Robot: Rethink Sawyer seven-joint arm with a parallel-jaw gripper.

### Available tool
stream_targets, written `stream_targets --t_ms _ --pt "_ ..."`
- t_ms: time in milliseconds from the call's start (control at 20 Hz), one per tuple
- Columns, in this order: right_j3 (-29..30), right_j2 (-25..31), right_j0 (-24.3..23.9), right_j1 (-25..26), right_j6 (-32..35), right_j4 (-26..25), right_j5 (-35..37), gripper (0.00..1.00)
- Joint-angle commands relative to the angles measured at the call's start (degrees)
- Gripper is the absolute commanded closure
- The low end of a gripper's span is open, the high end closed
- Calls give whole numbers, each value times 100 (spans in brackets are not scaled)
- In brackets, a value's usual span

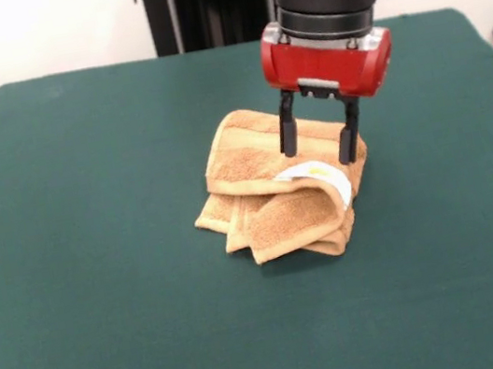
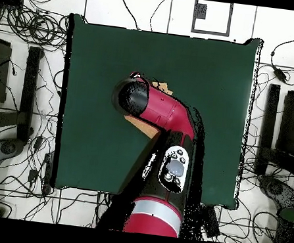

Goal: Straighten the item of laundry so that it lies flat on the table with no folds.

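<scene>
Towel [image 1: 271, 190], orange-tan terry, lies bunched near the middle of the green table [image 1: 99, 266], folded over on itself in several layers instead of spread flat. In the front view its upper layer forms a rounded hump with a woven border band running along it, and beneath that hump looser flaps stick out toward the camera and to the left, their hemmed edges stacked one over another. A small white tag [image 1: 316, 176] curls over the top fold on the right side of the bundle. The gripper [image 1: 320, 146] hangs straight down over the towel from the red wrist block [image 1: 329, 65] of the arm, its two black fingers [image 1: 287, 127] spread apart, about half as wide as the hump's upper face. Both fingertips hover above the top layer of cloth, one over the left part of the hump and one by the right edge just above the tag; nothing is pinched between them. In the overhead view the red and black arm [image 2: 167, 116] covers most of the bundle, so only small orange bits of towel show past it, near the table's centre.
</scene>
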Motion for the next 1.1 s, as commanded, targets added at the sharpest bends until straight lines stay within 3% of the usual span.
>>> stream_targets --t_ms 50,1100 --pt "646 884 -27 216 901 32 -324 0" --pt "660 1018 -143 308 768 -156 -572 0"
